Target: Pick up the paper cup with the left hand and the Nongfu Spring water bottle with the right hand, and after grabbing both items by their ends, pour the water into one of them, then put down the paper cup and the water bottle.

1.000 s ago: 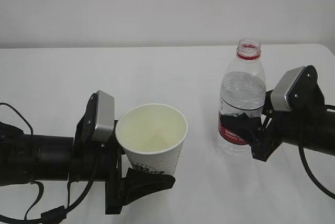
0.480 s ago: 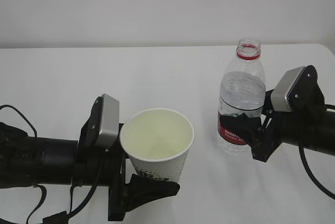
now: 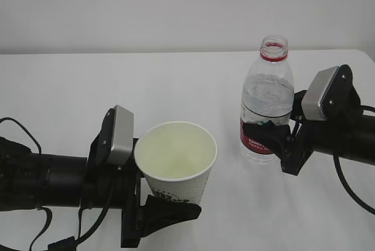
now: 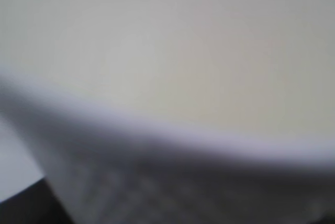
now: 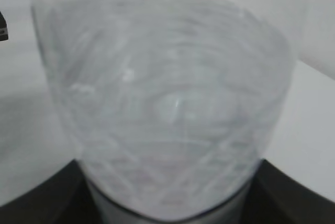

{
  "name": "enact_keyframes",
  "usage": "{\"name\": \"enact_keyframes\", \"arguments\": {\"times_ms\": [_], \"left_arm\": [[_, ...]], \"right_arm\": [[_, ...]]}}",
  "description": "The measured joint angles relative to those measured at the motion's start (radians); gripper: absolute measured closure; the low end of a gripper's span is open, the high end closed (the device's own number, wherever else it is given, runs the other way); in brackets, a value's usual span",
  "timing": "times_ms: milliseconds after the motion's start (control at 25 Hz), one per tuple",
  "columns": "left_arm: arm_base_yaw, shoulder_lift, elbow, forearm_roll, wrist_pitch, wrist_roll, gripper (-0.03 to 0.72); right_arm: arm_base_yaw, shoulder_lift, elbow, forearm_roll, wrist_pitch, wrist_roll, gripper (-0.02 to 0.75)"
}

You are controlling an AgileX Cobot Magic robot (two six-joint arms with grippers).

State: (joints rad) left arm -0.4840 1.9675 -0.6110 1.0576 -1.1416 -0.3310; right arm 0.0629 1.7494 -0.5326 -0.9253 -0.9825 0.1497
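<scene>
The white tabletop point(image 3: 176, 81) fills the scene. At 8 o'clock, the left claw point(image 3: 167, 207) is clamped around the base of the upright paper cup point(image 3: 176, 160). At 3 o'clock, the right claw point(image 3: 275, 139) is clamped on the red label of the uncapped water bottle point(image 3: 266, 98), which leans slightly right and holds water point(image 5: 172, 109).

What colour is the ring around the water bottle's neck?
Red, clearest in the exterior view, on the water bottle.
</scene>
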Motion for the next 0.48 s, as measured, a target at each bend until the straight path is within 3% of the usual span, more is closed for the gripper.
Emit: {"name": "enact_keyframes", "arguments": {"times_ms": [280,480], "left_arm": [[0.000,0.000,0.000,0.000,0.000,0.000,0.134],[0.000,0.000,0.000,0.000,-0.002,0.001,0.134]], "right_arm": [[0.002,0.000,-0.033,-0.043,0.022,0.007,0.259],[0.055,0.000,-0.069,-0.049,0.107,0.009,0.259]]}}
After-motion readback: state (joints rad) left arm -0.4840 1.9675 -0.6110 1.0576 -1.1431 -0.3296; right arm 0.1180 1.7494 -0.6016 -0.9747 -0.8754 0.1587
